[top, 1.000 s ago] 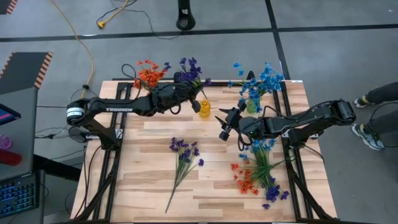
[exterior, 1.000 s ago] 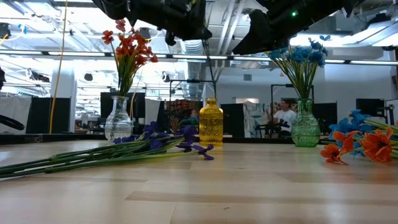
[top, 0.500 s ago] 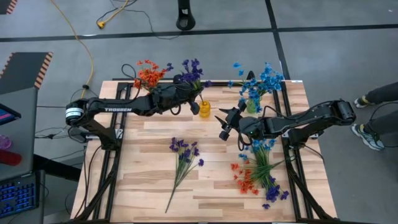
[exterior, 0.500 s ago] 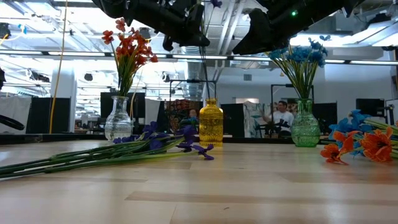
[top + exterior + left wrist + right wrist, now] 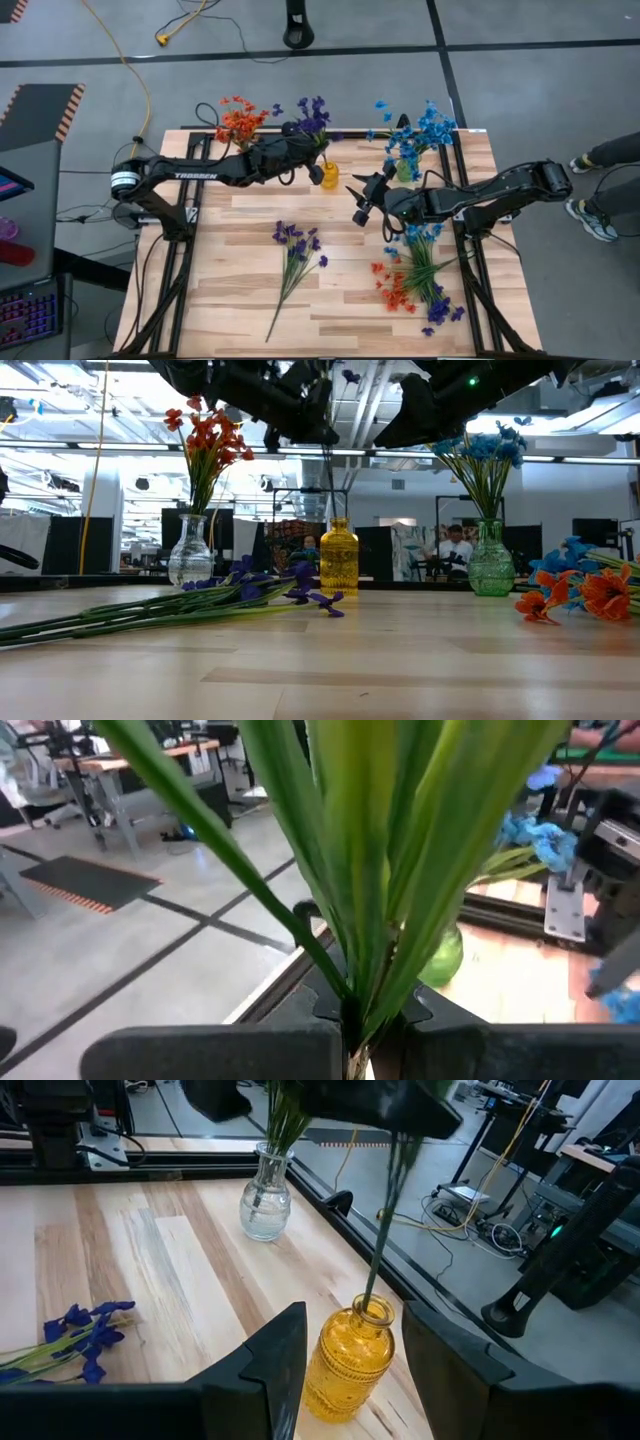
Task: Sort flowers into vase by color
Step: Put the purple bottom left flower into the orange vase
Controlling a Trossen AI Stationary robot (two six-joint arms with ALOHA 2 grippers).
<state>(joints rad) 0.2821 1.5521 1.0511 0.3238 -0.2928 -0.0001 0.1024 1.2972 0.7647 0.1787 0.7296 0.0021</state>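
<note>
Purple blossoms top the sprig [image 5: 312, 112] that the left gripper [image 5: 300, 140] is clamped on, high above the back of the table [image 5: 240, 250]; its thin green stem hangs down with the tip just inside the mouth of the yellow vase [image 5: 350, 1355], as the right wrist view shows plainly. From the left wrist view the stem and its long leaves [image 5: 390, 870] rise straight out from between the closed fingers. To do this step well, I judge the stem should be lowered straight down the neck without sideways drift, since the mouth is narrow and the vase looks light enough to tip; letting go should wait until the stem is well down. The left arm reaches in high and long from the table's left edge, wrist turned so the sprig hangs roughly upright. The right gripper [image 5: 360, 200] waits near the middle of the table, fingers apart and holding nothing, pointing toward the yellow vase. Another purple sprig [image 5: 292, 255] lies flat on the boards, and a mixed pile of orange, blue and purple flowers [image 5: 415, 280] lies to the right. Orange flowers [image 5: 205, 440] stand in a clear vase [image 5: 190, 555], blue ones [image 5: 485, 455] in a green vase [image 5: 490, 565].
</note>
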